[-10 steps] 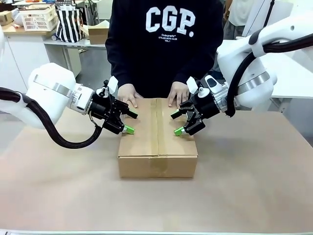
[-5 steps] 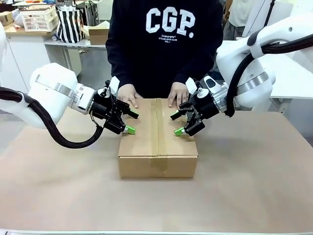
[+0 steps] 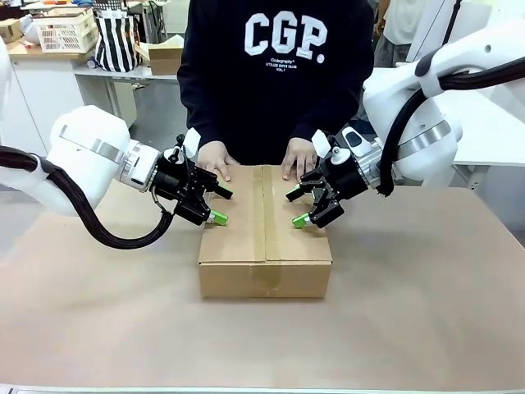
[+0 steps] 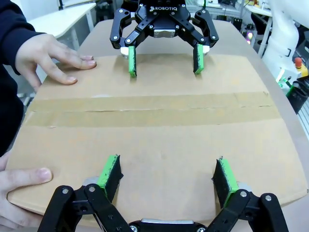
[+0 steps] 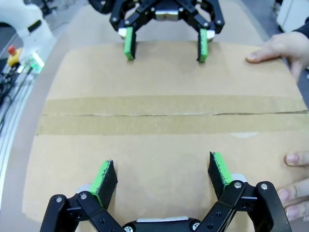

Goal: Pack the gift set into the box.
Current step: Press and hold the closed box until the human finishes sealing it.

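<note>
The box [image 3: 264, 234] lies in the middle of the table with its flaps closed and a tape strip along the centre seam; whatever is inside is hidden. My left gripper [image 3: 220, 205] is open over the box's left edge. My right gripper [image 3: 297, 207] is open over its right edge. The two face each other across the lid. In the left wrist view my own open gripper [image 4: 167, 176] hovers over the box [image 4: 154, 130], with the right gripper [image 4: 164, 59] opposite. The right wrist view mirrors this: right gripper [image 5: 161, 179], box [image 5: 164, 145], left gripper [image 5: 165, 48]. A person's hands [image 3: 215, 160] rest on the far edge.
The brown table top [image 3: 410, 312] has free room on both sides of the box and in front of it. The person stands close behind the far edge. Behind them, a counter holds a white basket [image 3: 66, 29], a striped bag [image 3: 115, 37] and a small carton [image 3: 166, 53].
Both grippers have stayed still near the box edges. The box and the person's hands have stayed put.
</note>
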Controlling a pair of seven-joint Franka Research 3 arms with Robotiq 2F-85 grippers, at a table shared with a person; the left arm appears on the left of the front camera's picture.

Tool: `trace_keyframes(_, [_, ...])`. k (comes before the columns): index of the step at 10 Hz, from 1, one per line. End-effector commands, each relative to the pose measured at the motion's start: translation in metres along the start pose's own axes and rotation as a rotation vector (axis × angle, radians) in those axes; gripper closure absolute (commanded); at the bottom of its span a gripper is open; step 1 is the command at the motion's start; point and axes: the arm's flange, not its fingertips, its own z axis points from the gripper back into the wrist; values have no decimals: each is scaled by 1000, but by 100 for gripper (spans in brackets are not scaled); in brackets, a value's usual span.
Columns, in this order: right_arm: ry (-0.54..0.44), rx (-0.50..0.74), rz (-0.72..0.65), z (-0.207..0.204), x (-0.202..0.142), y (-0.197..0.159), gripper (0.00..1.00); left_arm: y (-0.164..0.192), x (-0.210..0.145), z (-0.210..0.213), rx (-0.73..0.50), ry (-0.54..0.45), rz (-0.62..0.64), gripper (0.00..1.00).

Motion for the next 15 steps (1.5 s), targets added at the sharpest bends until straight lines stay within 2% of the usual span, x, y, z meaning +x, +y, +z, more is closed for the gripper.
trace_keyframes(1, [-5,-4,5,-1,-3,0,0,-1,-2,1,0,-2,4,0])
trace_keyframes(15, [-5,-4,5,-1,-3,0,0,-1,-2,1,0,-2,4,0])
